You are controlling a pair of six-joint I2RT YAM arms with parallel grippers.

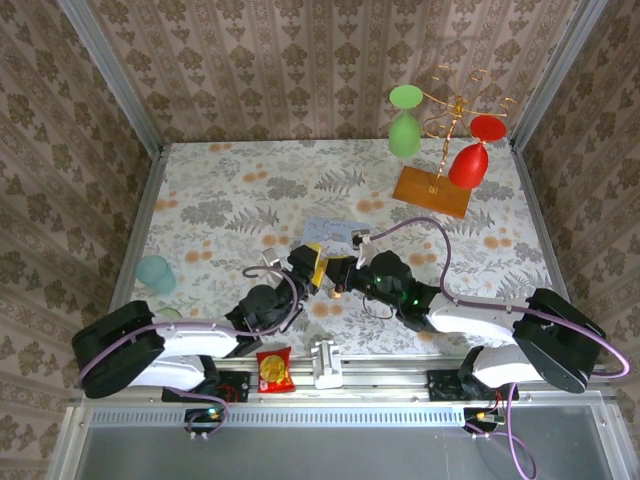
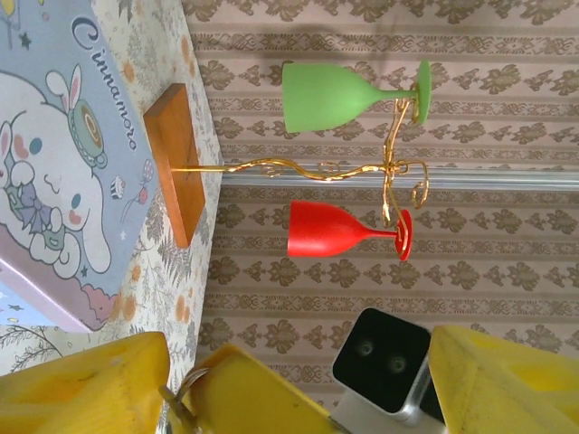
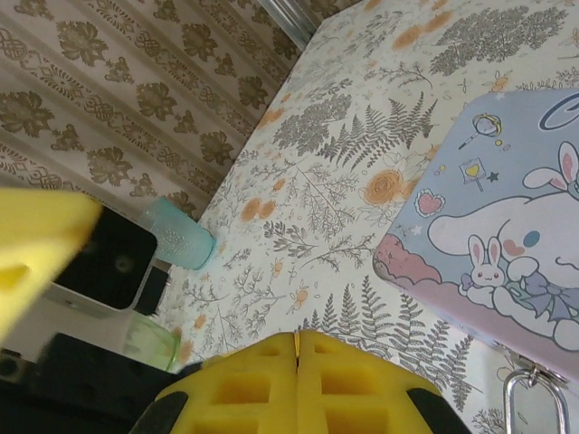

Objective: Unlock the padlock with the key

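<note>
My two grippers meet tip to tip above the middle of the table, just in front of the pale blue cartoon tin [image 1: 335, 230]. The left gripper [image 1: 316, 264] [image 2: 298, 336] is open, its yellow fingers [image 2: 81, 380] wide apart. The right gripper's closed yellow fingers [image 2: 258, 393] reach in between them. The right gripper [image 1: 338, 275] [image 3: 296, 334] is shut, pads pressed flat together; I cannot tell whether anything is in the seam. A thin silver loop [image 2: 185, 391] [image 3: 534, 398], like the padlock's shackle, sits beside the right fingers. The brass body and the key are hidden.
A wire stand on a wooden base [image 1: 432, 190] holds a green glass [image 1: 404, 125] and a red glass [image 1: 472, 160] at the back right. A teal cup [image 1: 155, 272] stands at the left. A snack packet [image 1: 274, 370] and a white block [image 1: 327, 362] lie at the near edge.
</note>
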